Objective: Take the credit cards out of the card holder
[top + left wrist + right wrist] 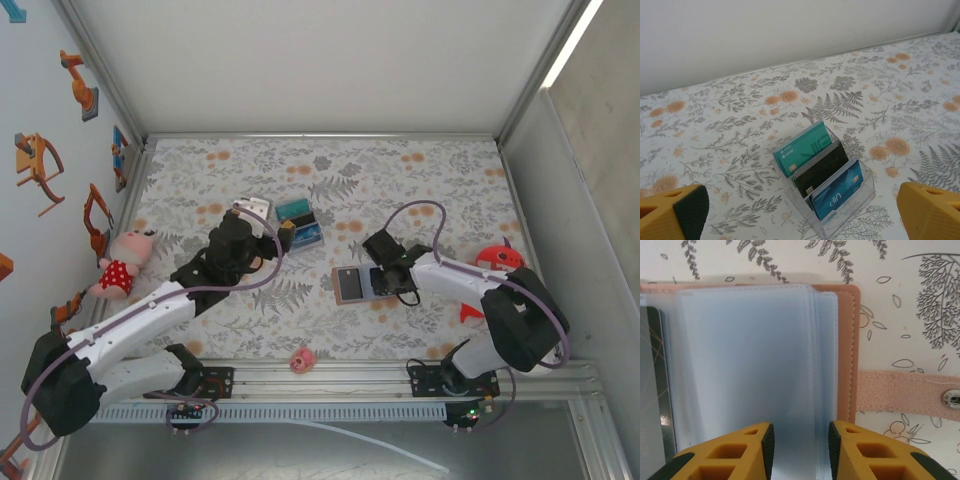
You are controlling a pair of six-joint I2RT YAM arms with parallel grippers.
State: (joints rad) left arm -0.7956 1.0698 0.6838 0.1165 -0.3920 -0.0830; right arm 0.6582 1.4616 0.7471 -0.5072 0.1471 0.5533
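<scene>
Left gripper (801, 212) gapes wide before a stand (866, 186) of three cards (802, 150). Right gripper (801, 440), narrowly parted, hovers over the holder's (845, 340) sleeves (750, 350) (strap (900, 392) lying aside). Pink toy (302, 360) well apart.

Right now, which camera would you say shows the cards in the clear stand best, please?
The left wrist view: the cards stand close and unblocked, teal, black and blue. The top view shows them tiny.

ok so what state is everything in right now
card holder: open flat, strap unsnapped
dark card: inside a clear sleeve
card stand: upright, three credit cards slotted in
left end effector: wide open, empty
right end effector: part open above the sleeves, empty
</scene>
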